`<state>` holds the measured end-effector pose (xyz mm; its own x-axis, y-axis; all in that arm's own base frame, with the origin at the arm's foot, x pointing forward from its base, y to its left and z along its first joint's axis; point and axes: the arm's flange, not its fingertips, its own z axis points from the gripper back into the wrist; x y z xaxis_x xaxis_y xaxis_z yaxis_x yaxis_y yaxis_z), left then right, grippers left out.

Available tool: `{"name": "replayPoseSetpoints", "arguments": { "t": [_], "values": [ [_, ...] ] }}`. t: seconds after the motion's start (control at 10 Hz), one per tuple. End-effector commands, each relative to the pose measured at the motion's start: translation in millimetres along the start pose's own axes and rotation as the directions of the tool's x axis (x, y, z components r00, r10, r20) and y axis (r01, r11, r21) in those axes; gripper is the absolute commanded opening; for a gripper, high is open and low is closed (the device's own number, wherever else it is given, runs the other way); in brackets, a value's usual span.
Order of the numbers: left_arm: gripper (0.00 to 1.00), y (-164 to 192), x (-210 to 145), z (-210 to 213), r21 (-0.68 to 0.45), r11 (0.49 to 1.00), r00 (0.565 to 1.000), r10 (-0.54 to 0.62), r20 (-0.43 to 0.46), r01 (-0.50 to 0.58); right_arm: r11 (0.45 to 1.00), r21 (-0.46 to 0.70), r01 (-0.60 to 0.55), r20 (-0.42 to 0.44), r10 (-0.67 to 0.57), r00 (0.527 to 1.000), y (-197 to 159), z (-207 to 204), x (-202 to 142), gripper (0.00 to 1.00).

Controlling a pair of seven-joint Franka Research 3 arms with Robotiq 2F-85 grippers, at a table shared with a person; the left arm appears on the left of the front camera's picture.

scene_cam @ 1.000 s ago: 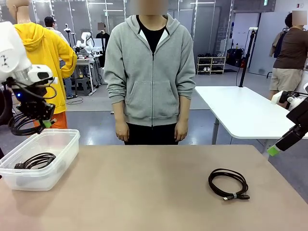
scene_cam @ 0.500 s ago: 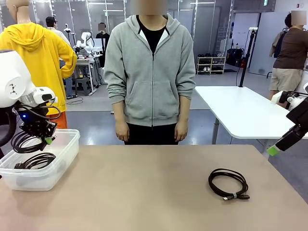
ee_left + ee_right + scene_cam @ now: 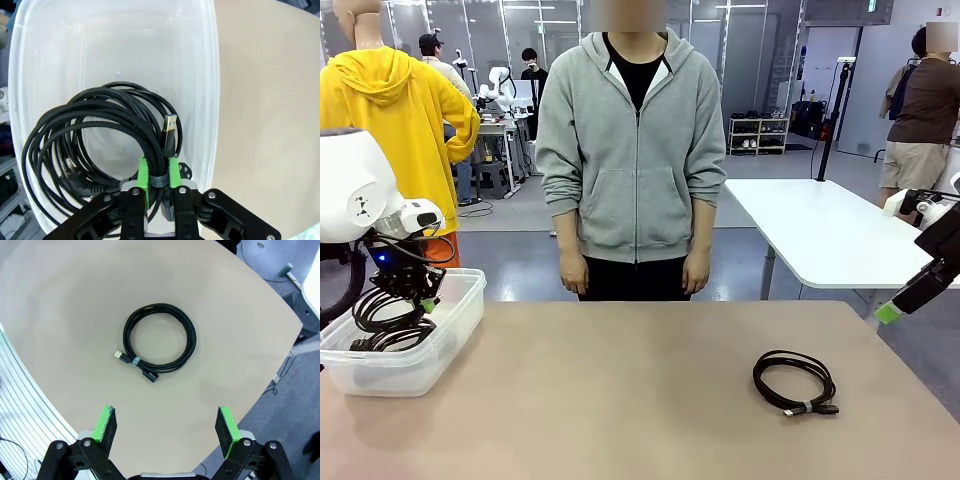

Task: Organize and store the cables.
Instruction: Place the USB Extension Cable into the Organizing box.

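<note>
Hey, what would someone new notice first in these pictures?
The left pincer holds a coiled black USB cable between its green pads, over the clear plastic bin at the table's left end, where another coil lies. A loose coiled cable lies alone toward the right, and the open right pincer hangs near that edge.

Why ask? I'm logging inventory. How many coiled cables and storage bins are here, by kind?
Black coiled rubber cables: 3 (loose coil, held coil, binned coil)
Clear rectangular plastic bin: 1
Total: 4
</note>
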<state>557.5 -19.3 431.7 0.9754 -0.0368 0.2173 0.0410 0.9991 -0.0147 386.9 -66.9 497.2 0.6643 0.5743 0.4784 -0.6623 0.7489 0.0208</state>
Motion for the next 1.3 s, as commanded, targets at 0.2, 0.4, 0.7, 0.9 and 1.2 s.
{"name": "replayPoseSetpoints", "arguments": {
  "t": [0.2, 0.4, 0.7, 0.9, 1.2],
  "values": [
    [0.78, 3.1, 5.7, 0.8, 0.021, 0.999, 0.999, 0.046, 0.015, -0.047, 1.000, -0.010, 0.025, -0.009, -0.025, 1.000, 0.6, 1.5, 2.1, 1.00],
    [1.00, -0.3, -0.7, -2.2, 0.056, 0.998, 0.999, 0.035, -0.012, -0.034, 1.000, -0.010, 0.025, -0.009, -0.025, 1.000, 0.6, 1.5, 2.1, 1.00],
    [1.00, 2.2, 0.6, -3.2, 0.036, 0.999, 1.000, 0.023, -0.005, -0.023, 1.000, -0.010, 0.025, -0.009, -0.025, 1.000, 0.6, 1.5, 2.1, 1.00],
    [1.00, 2.2, 0.6, -3.2, 0.036, 0.999, 1.000, 0.023, -0.005, -0.023, 1.000, -0.010, 0.025, -0.009, -0.025, 1.000, 0.6, 1.5, 2.1, 1.00],
    [1.00, 2.2, 0.6, -3.2, 0.036, 0.999, 1.000, 0.023, -0.005, -0.023, 1.000, -0.010, 0.025, -0.009, -0.025, 1.000, 0.6, 1.5, 2.1, 1.00]
  ]
}}
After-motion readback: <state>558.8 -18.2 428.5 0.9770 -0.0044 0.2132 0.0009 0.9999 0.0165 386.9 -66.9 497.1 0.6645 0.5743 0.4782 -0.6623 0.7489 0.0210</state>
